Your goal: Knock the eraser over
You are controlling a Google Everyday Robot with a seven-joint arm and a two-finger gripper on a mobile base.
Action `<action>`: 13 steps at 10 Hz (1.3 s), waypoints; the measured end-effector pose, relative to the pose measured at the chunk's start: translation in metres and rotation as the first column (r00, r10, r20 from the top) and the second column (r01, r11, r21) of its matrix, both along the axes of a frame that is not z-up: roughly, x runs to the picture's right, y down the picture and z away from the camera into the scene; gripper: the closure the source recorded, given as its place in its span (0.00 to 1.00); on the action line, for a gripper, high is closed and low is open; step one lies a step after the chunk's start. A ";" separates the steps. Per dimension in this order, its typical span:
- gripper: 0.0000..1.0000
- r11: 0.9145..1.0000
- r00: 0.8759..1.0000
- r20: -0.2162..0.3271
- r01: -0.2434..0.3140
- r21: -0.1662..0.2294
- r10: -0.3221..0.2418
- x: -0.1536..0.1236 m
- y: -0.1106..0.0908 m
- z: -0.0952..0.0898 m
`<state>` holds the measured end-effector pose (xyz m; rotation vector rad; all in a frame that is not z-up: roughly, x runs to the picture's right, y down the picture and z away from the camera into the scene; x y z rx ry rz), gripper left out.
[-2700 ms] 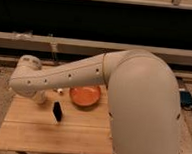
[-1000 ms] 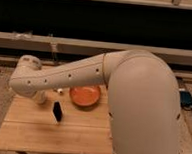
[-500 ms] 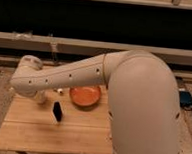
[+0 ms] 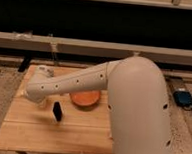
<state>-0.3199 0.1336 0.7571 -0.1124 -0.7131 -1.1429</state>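
From my seat I see the arm sweeping in from the right and reaching across the wooden worktop toward its left side. The tool sits at the arm's far end, low over the left part of the worktop, mostly tucked under the pale wrist casing. I cannot tell whether it is apart or together.

The eraser stands upright on the worktop, a small dark slim block, at roughly 4 o'clock from the tool and near it. I see a gap between the two, so I read no contact. The arm passes above and behind the eraser.

The orange bowl rests at about 2 o'clock from the eraser, just beside it and partly covered by the arm. It is far larger than the eraser.

At 3 o'clock, off the worktop, a blue object lies on the carpet.
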 end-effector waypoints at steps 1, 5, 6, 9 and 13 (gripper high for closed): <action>0.20 1.000 1.000 -0.016 -0.010 -0.010 0.010 0.011 0.003 0.003; 0.20 0.999 0.994 -0.104 -0.045 -0.022 0.043 0.070 0.008 -0.009; 0.20 0.998 0.990 -0.130 -0.054 -0.023 0.050 0.086 0.010 -0.013; 0.20 0.997 0.978 -0.200 -0.069 -0.023 0.063 0.123 0.012 -0.022; 0.20 0.999 0.980 -0.201 -0.010 -0.037 0.003 0.129 -0.013 -0.032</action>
